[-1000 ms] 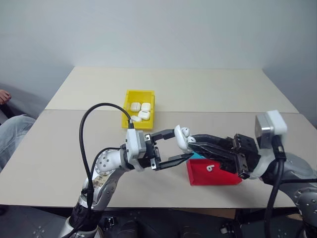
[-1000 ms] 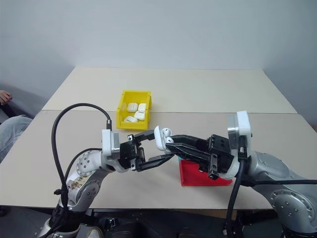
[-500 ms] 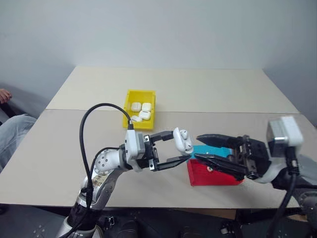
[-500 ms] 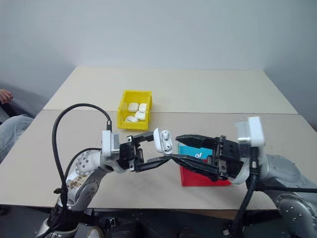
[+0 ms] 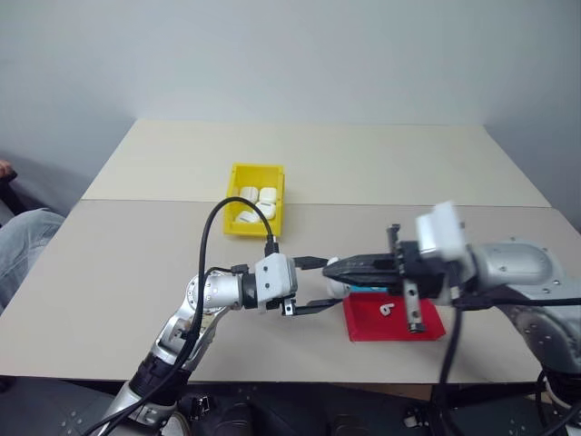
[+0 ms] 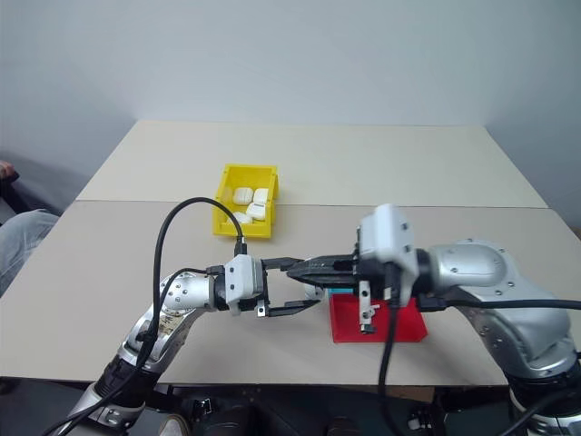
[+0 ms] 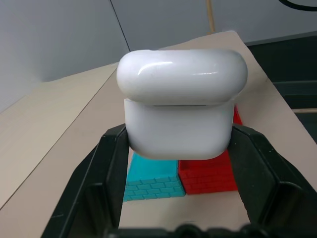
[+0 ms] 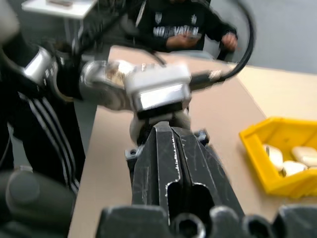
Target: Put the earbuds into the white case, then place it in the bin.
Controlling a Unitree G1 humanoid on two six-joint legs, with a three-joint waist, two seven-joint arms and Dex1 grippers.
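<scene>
Bright yellow rectangular plastic bin [image 5: 255,211] far left-centre on beige tabletop [image 5: 381,173], several white cases inside. Left gripper [image 5: 320,284] jaws clamp glossy white pebble case [image 7: 181,103], lid open, above tabletop. Right gripper [image 5: 334,267] jaws shut, empty, tips at case. Flat red tray [image 5: 392,317] holds tiny white earbud [image 5: 388,310].

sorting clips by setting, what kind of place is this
Probably a lab or office test room: plain beige tables against a bare wall, small sorting containers like the yellow bin, and a seated person nearby.
</scene>
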